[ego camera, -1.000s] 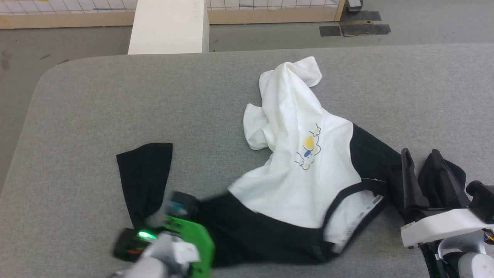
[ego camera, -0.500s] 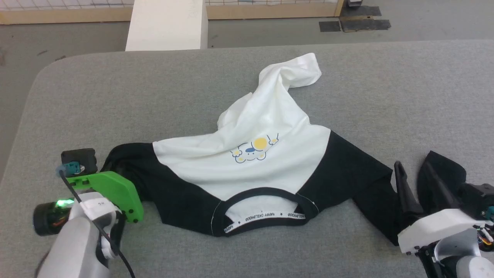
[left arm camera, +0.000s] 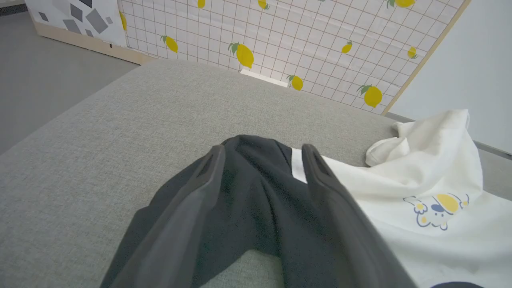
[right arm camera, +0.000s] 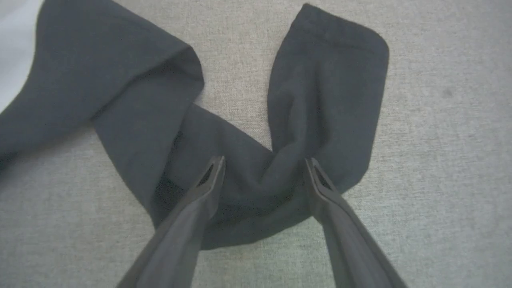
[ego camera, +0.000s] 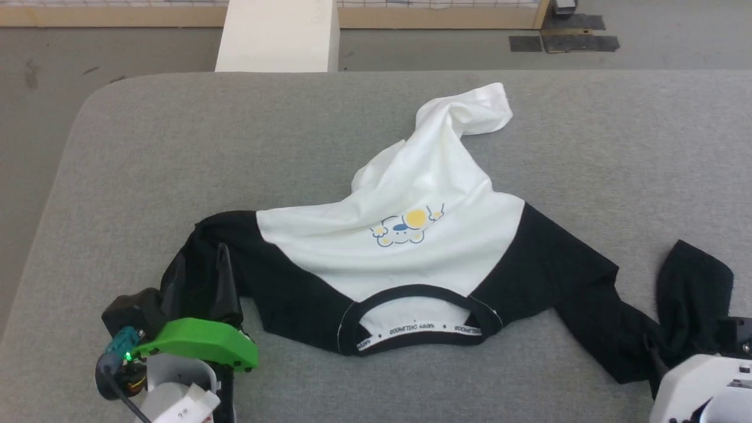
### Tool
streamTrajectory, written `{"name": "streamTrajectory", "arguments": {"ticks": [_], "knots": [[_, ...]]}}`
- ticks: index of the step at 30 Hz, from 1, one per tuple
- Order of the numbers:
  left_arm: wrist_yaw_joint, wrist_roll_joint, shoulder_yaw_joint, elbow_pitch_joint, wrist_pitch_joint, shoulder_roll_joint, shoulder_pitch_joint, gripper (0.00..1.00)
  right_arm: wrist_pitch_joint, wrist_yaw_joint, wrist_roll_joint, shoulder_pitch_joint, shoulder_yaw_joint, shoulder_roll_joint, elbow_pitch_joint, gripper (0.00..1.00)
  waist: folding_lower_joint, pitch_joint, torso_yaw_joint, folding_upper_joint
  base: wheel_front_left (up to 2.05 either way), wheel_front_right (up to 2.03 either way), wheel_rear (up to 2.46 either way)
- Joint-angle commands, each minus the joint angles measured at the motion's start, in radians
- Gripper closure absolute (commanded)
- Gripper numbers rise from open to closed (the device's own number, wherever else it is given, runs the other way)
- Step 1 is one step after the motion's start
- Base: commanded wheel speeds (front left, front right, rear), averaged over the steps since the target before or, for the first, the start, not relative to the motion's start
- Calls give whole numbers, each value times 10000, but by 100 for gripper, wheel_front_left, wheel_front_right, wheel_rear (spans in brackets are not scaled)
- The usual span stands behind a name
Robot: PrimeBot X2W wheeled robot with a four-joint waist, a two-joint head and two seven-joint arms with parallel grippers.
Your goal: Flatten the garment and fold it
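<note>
The garment (ego camera: pixel 405 247) is spread front-up near the desk's (ego camera: pixel 176 135) near edge, collar toward that edge, with its white body bunched in a ridge toward the far edge. Flattening is judged to be the step in hand. The left sleeve (left arm camera: pixel 256 192) is heaped between the wide-open jaws of the left gripper (left arm camera: pixel 263 149), and nothing is clamped. The right sleeve (right arm camera: pixel 328 80) is doubled back between the equally open jaws of the right gripper (right arm camera: pixel 266 162). Next, each cuff needs to be gripped and drawn outward.

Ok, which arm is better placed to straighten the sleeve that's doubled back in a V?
Right, probably. The right gripper is open astride the bend of the doubled-back sleeve; the left gripper is open over the bunched sleeve on the far side of the garment.
</note>
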Motion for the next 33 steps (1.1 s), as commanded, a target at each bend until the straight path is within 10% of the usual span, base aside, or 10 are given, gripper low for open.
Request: {"name": "streamTrajectory", "arguments": {"ticks": [1,8,11,18,33], "knots": [[-86,66,-49,32,-251,-80,-45,0,299,-15,24,-63,-160,6,199,0,0,176,243,0,0,0,0],[-214,370,-211,188,-680,-329,-353,0,1569,-15,-138,-452,-612,6,1166,0,0,499,526,0,0,0,0],[-243,439,-210,217,-739,-372,-412,0,2017,-15,-79,-595,-586,6,1374,100,0,571,606,0,0,0,0],[-241,514,-129,227,-798,-449,-473,0,1179,-15,-995,-1452,-2049,-246,917,100,0,722,645,0,0,0,0],[-378,602,-389,346,-675,-314,-1083,0,-1490,-15,-2026,-5456,-2725,-3542,3647,100,0,1537,846,0,0,0,0]]}}
